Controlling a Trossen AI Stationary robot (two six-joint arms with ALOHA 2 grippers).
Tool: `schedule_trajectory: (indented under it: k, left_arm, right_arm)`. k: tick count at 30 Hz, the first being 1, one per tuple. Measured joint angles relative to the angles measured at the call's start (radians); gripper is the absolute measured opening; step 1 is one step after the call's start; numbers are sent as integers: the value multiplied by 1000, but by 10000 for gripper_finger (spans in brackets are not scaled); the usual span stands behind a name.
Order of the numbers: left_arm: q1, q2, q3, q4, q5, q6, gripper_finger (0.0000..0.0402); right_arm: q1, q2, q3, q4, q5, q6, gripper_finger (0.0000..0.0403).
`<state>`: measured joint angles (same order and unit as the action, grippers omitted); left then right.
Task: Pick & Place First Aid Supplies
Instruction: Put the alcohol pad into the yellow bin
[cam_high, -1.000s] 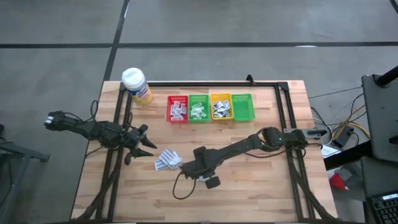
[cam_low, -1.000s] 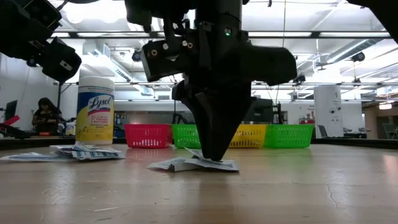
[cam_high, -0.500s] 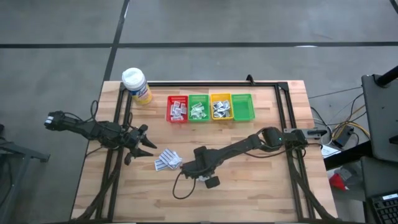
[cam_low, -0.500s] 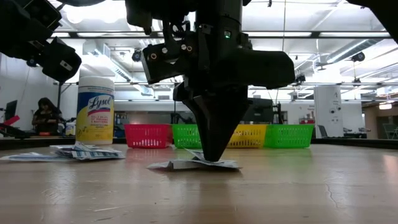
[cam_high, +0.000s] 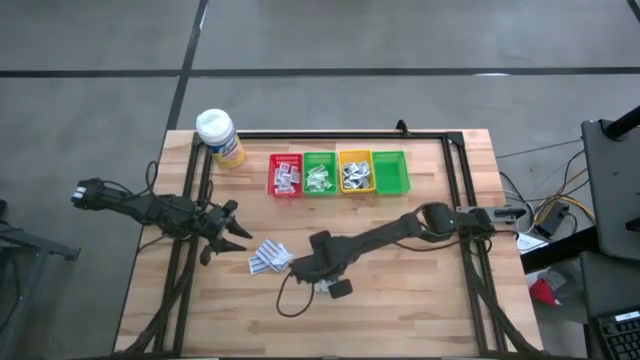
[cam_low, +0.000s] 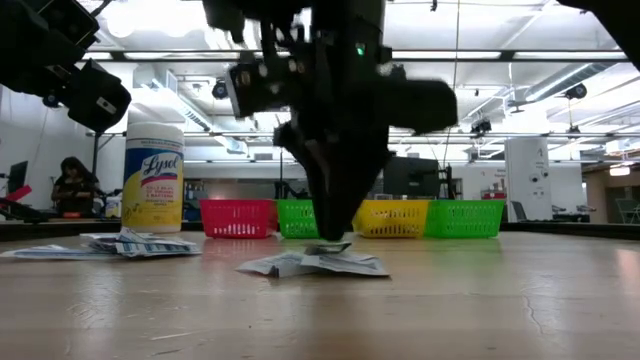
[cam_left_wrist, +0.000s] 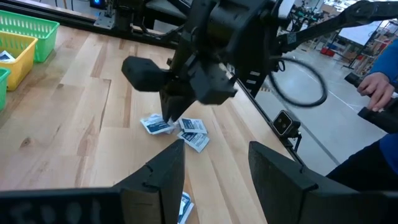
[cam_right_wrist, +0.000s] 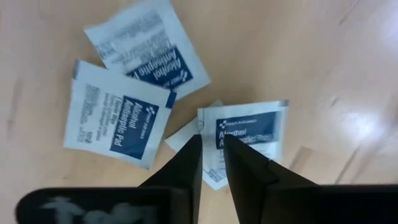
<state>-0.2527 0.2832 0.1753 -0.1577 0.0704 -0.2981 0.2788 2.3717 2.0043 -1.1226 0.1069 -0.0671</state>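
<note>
Empty and slightly open just above the wooden table (cam_high: 420, 300), the right gripper (cam_high: 312, 268) hangs over four alcohol pad sachets (cam_right_wrist: 134, 87). The left gripper (cam_high: 232, 232), jaws spread, waits beside another pile (cam_high: 268, 256). Red bin (cam_high: 285, 176), green bin (cam_high: 319, 176) and yellow bin (cam_high: 355, 174) hold packets; the rightmost green bin (cam_high: 390, 172) shows none.

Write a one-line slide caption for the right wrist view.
Right gripper empty and slightly open over an alcohol pad sachet, three more sachets lying on the wooden table.
</note>
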Motion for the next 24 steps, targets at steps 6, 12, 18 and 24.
schedule_trajectory:
  k: [6, 12, 18, 24]
  left_arm:
    - [0, 0, 0, 0, 0, 2, 172]
    - [0, 1, 0, 0, 0, 6, 172]
    - [0, 1, 0, 0, 0, 6, 172]
    - [0, 1, 0, 0, 0, 10, 172]
  right_arm:
    - [-17, -28, 27, 0, -2, -47, 103]
    - [-51, -30, 40, 4, -72, -123, 132]
    - [-76, -29, 39, -2, -126, -132, 148]
    - [-55, -29, 38, -43, -167, -108, 152]
